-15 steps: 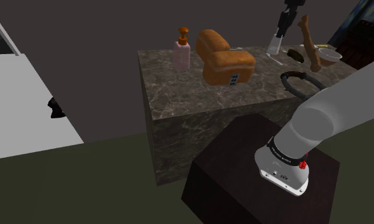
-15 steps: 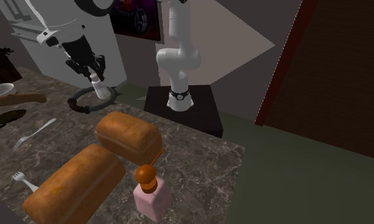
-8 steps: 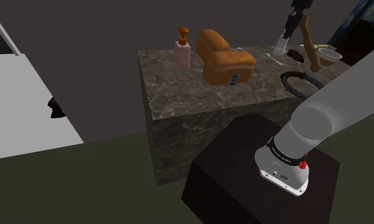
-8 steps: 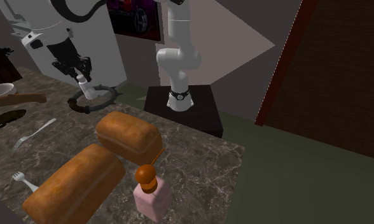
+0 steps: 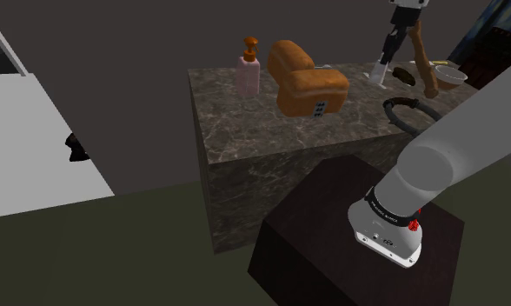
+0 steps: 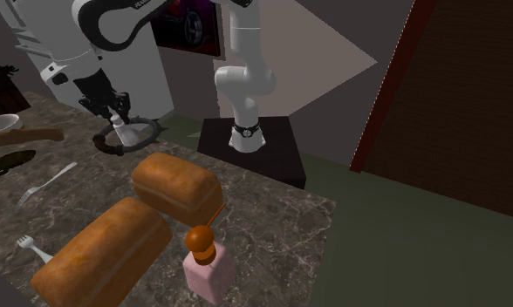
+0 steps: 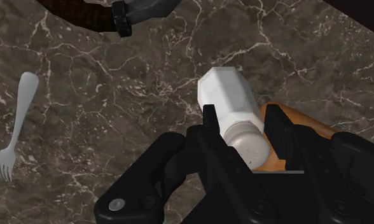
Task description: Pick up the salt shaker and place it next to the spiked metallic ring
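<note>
Gripper (image 7: 242, 127) pinching the white salt shaker (image 7: 230, 105) between both fingers, shaker tilted, at upper right of the shoulder view and upper left of the second exterior view, close by the dark spiked ring (image 6: 105, 142) on the marble counter (image 7: 116, 95).

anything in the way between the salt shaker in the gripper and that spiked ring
Nothing visible. The white salt shaker is clasped in the black gripper over the marble counter, and only bare marble lies between it and the dark spiked ring. The silver fork lies off to one side.
</note>
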`<state>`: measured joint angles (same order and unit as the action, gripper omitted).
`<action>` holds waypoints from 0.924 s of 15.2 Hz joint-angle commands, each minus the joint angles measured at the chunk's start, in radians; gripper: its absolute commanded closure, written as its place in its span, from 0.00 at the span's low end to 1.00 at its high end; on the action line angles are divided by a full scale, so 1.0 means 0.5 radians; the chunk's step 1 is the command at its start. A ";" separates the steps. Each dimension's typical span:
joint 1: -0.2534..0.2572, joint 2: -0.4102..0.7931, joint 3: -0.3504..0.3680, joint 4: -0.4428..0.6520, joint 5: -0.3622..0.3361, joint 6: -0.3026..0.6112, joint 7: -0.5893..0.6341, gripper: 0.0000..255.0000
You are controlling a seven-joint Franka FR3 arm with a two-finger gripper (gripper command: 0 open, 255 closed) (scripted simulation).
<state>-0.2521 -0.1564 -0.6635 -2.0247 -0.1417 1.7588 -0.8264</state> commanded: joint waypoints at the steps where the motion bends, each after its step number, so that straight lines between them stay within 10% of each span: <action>1: -0.002 0.008 -0.005 -0.046 0.002 0.054 -0.002 1.00; 14: -0.008 0.132 -0.047 -0.296 0.057 0.408 -0.041 1.00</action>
<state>-0.2569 -0.0993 -0.6859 -2.1668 -0.1187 1.9488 -0.8446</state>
